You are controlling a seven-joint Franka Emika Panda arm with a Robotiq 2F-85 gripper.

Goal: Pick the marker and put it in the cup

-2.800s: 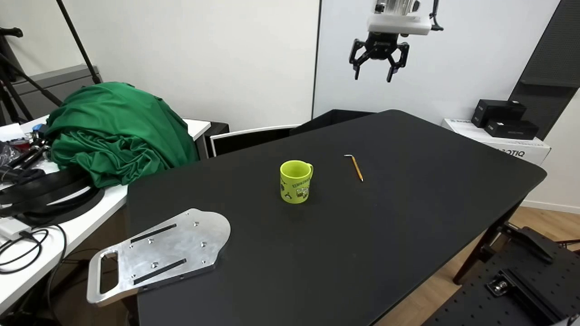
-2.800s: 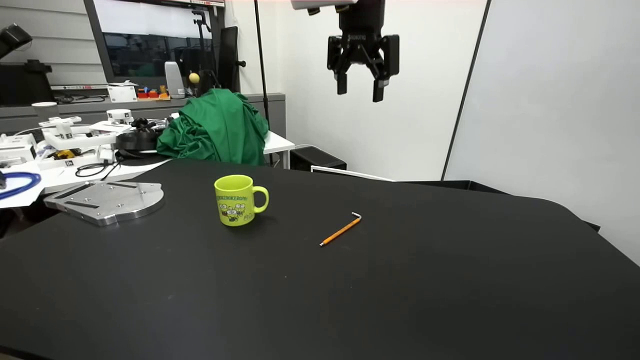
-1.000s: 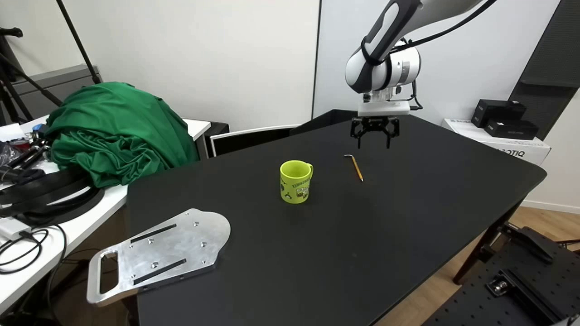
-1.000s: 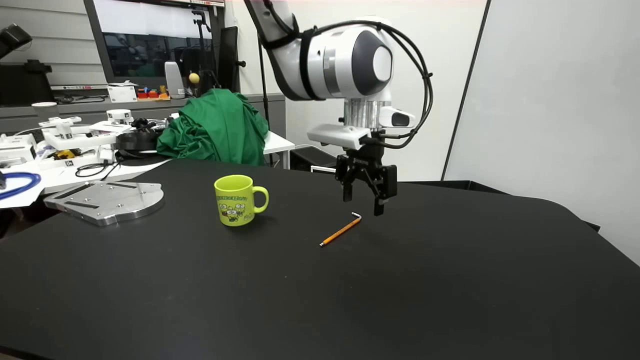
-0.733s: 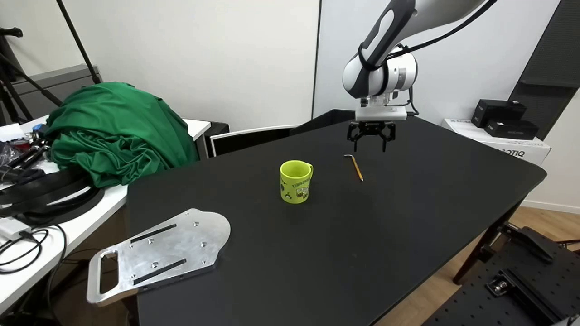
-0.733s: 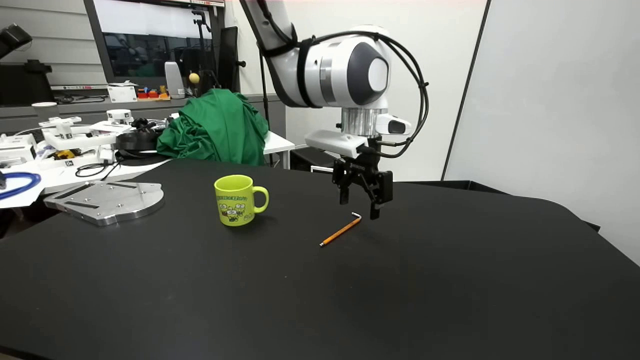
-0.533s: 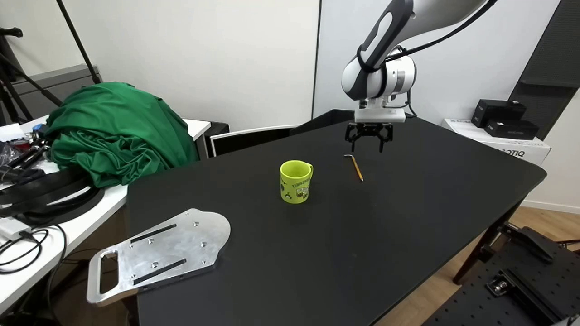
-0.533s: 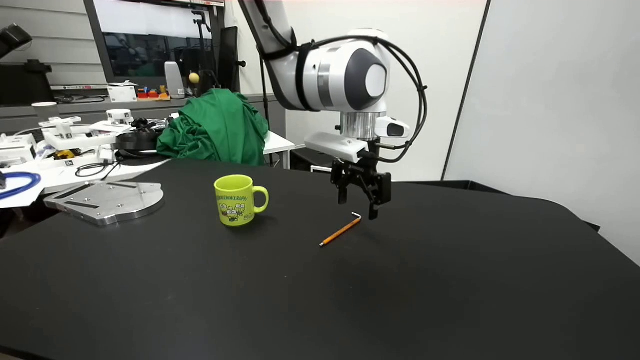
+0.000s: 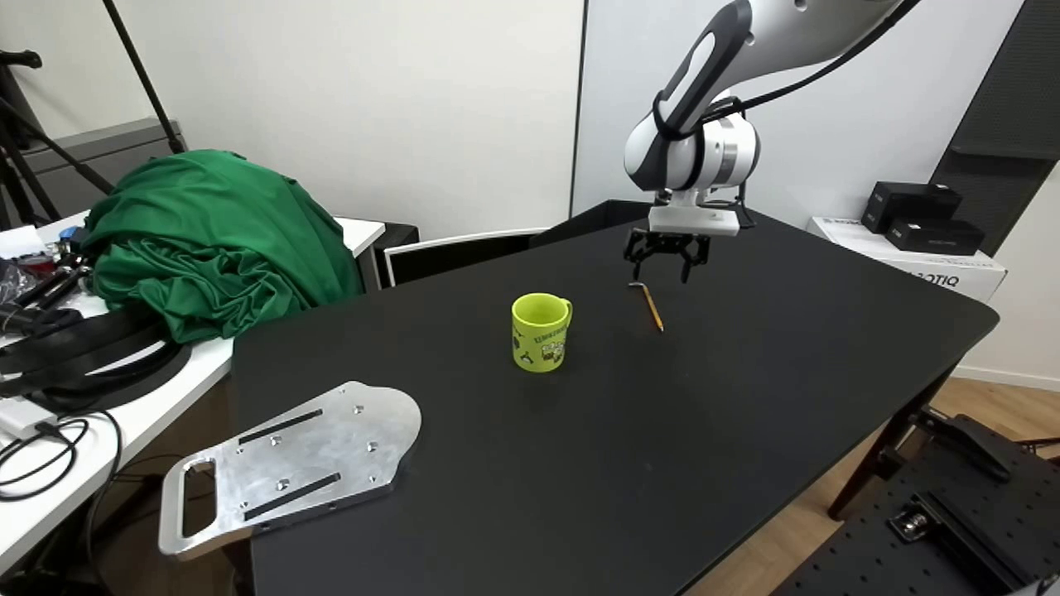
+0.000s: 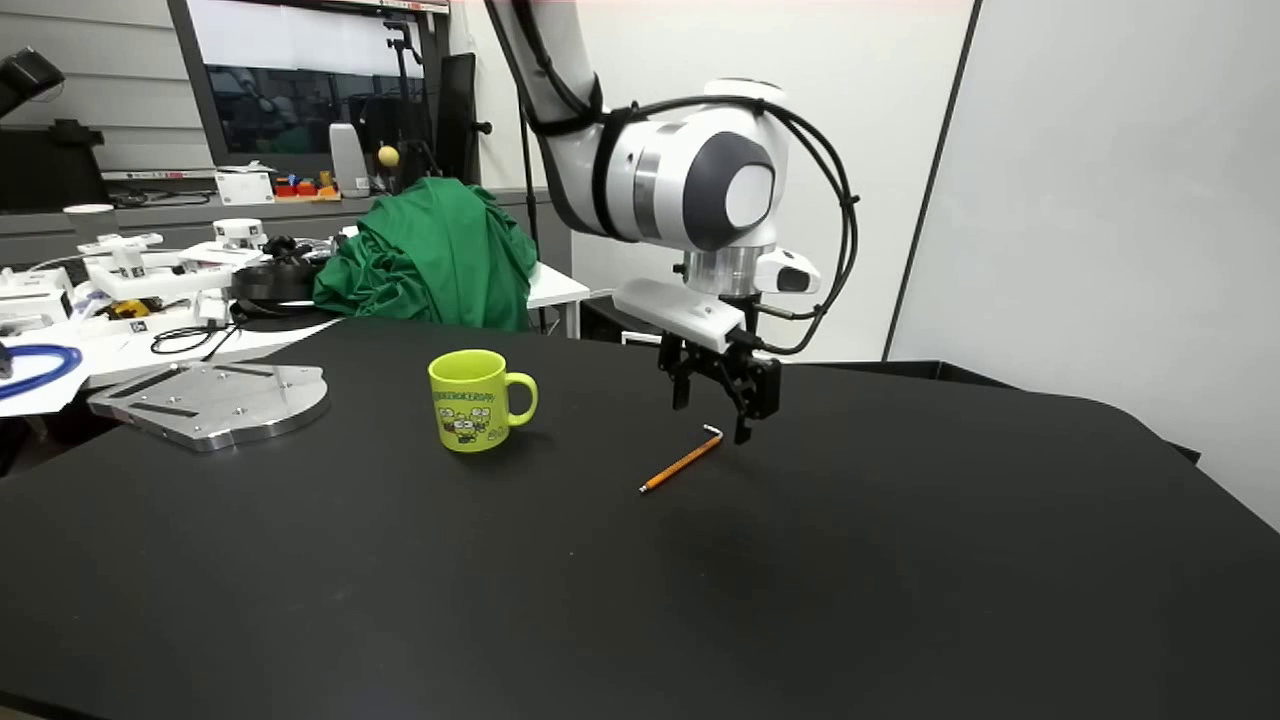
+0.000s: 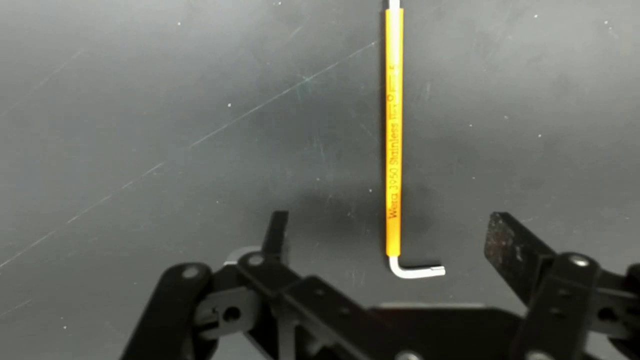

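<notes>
The marker is a thin orange stick with a bent silver end, like a hex key. It lies flat on the black table in both exterior views (image 9: 652, 310) (image 10: 683, 466) and runs up the wrist view (image 11: 394, 135). The lime-green cup stands upright with its handle toward the marker, in both exterior views (image 9: 538, 338) (image 10: 468, 402); it is out of the wrist view. My gripper (image 9: 660, 279) (image 10: 711, 421) is open and empty, low above the marker's bent end. In the wrist view its fingers (image 11: 389, 215) stand wide on either side of the marker, not touching it.
A silver metal plate (image 9: 323, 447) lies at the table's edge beyond the cup, also seen in an exterior view (image 10: 220, 398). A side table with a green cloth (image 9: 215, 240) adjoins the black table (image 9: 662, 463). A white box (image 9: 911, 252) stands past the far edge.
My open gripper has come down from high above the table to low over the marker's bent end. In the last second it shifts slightly lower. The marker and cup have not moved.
</notes>
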